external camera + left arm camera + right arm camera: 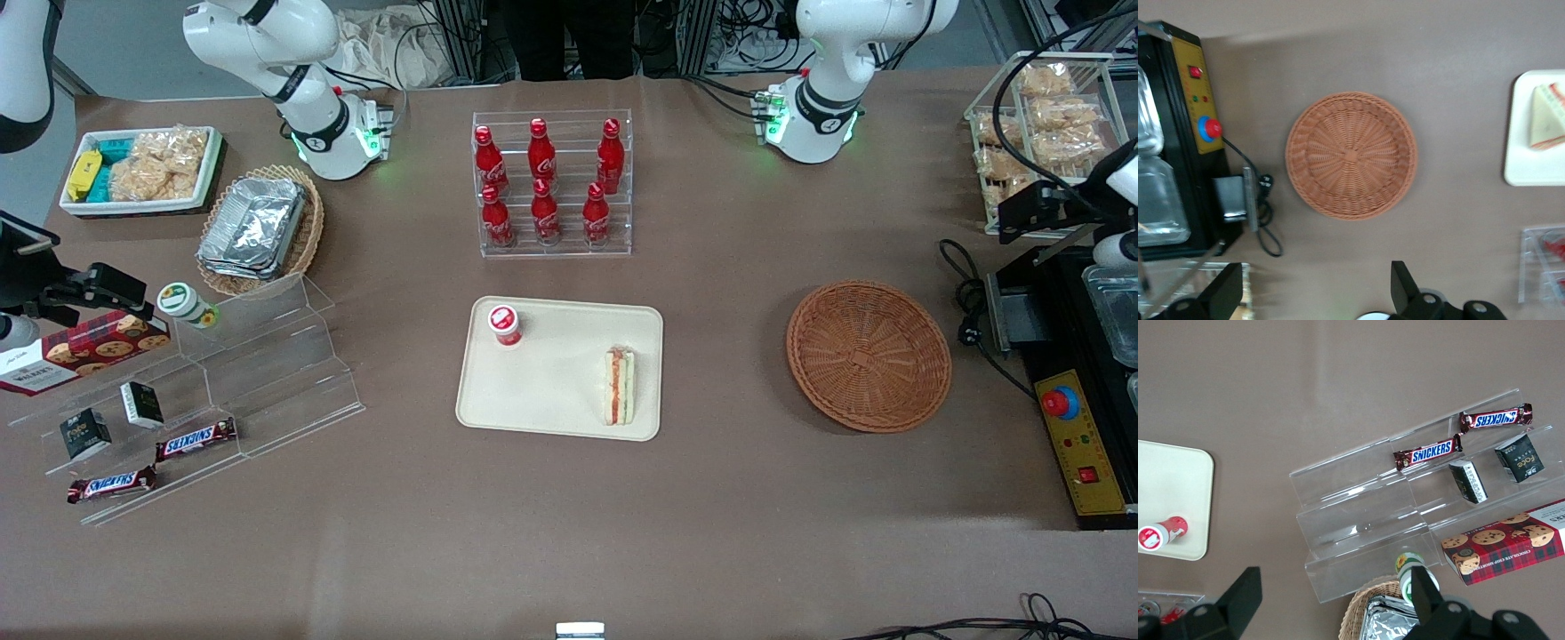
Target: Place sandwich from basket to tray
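Observation:
The sandwich (620, 385), a white wedge with red and green filling, lies on the beige tray (551, 400) near the tray edge that faces the basket. The left wrist view also shows the sandwich (1548, 117) on the tray (1525, 167). The round reddish-brown wicker basket (869, 356) stands empty on the table beside the tray, toward the working arm's end. Its woven bottom is fully visible in the left wrist view (1351, 155). My gripper (1031, 213) hangs high above the basket. The gripper (1315, 293) is open wide and holds nothing.
A small red-capped bottle (505, 324) stands on the tray. A clear rack of cola bottles (551, 182) stands farther from the front camera than the tray. A black control box with a red button (1080, 436) and a cable (969, 293) lie beside the basket.

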